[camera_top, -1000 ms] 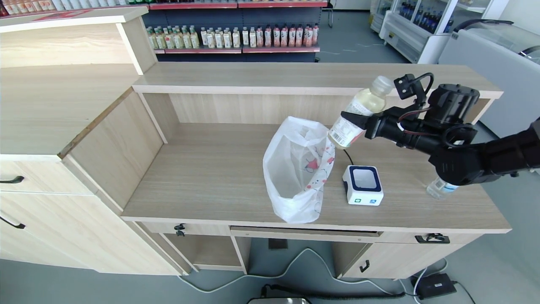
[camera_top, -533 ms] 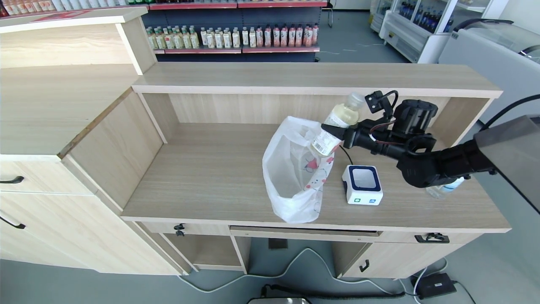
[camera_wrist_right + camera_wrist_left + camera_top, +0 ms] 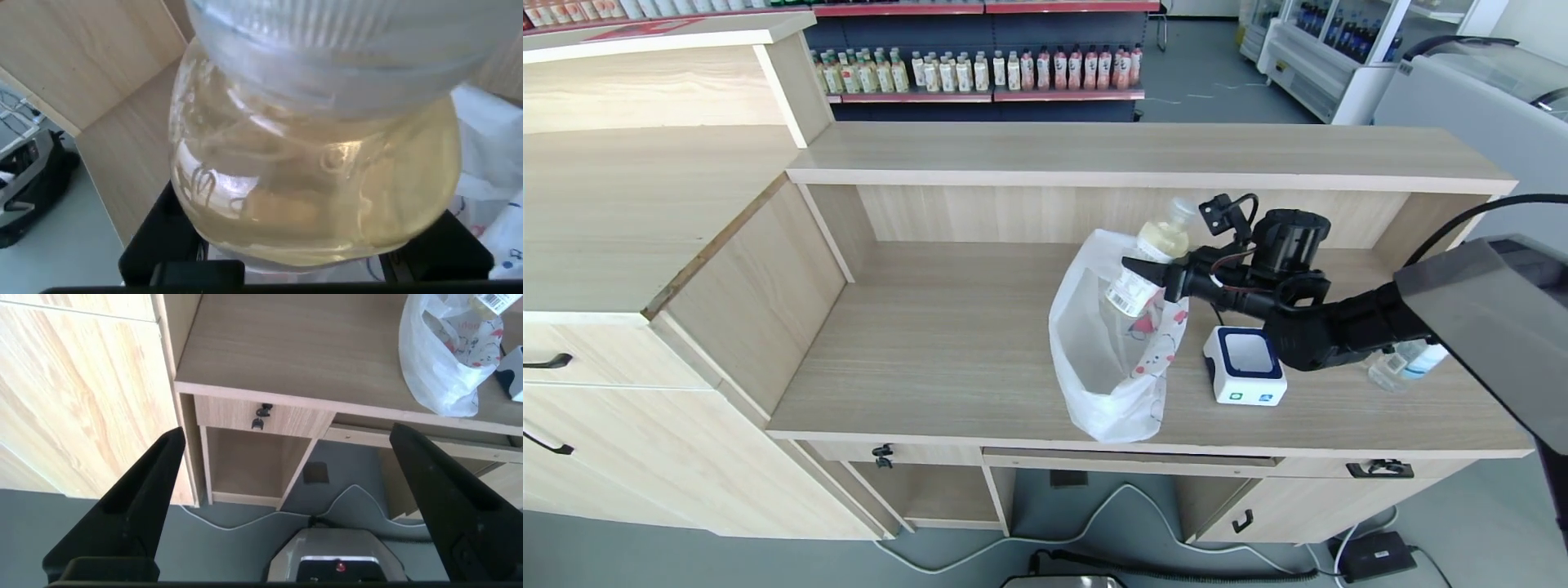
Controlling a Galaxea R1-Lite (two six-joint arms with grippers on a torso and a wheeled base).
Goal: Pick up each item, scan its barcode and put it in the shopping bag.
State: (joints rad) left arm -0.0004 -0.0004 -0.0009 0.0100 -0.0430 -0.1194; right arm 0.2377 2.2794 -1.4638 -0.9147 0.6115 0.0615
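My right gripper (image 3: 1153, 276) is shut on a clear bottle of pale yellow drink (image 3: 1163, 240), holding it tilted with its cap up and back. The bottle's labelled lower end hangs over the open mouth of the white shopping bag (image 3: 1104, 359), which stands on the counter. The right wrist view looks down the bottle (image 3: 319, 155), with dark fingers (image 3: 167, 249) clamped around its body. A white barcode scanner (image 3: 1246, 365) with a dark window sits just right of the bag. My left gripper (image 3: 288, 434) hangs open higher than the counter top, nothing between its fingers.
A small clear water bottle (image 3: 1405, 364) lies on the counter (image 3: 947, 351) right of the scanner. A raised shelf runs along the back and a taller cabinet (image 3: 645, 212) flanks the left. The bag (image 3: 445, 359) shows beyond the counter's front edge.
My right arm has carried the bottle left and down, from above the scanner to over the bag's mouth. The head camera has shifted slightly.
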